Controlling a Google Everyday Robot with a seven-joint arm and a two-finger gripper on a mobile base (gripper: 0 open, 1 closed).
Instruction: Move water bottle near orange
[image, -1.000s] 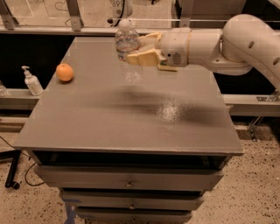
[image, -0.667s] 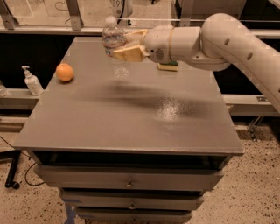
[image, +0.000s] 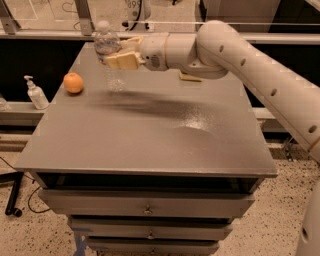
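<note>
The water bottle (image: 105, 44) is clamped between the tan jaws of the gripper (image: 116, 52), which we see closed on its upper body, just below the shoulder. From there the white arm (image: 220, 45) runs back to the right, stretched nearly level across the far side of the grey cabinet top (image: 150, 140). The bottle stands upright over the far left part of that top, clear and ribbed, white cap uppermost. The orange (image: 73, 82) lies near it, further left, not touching.
</note>
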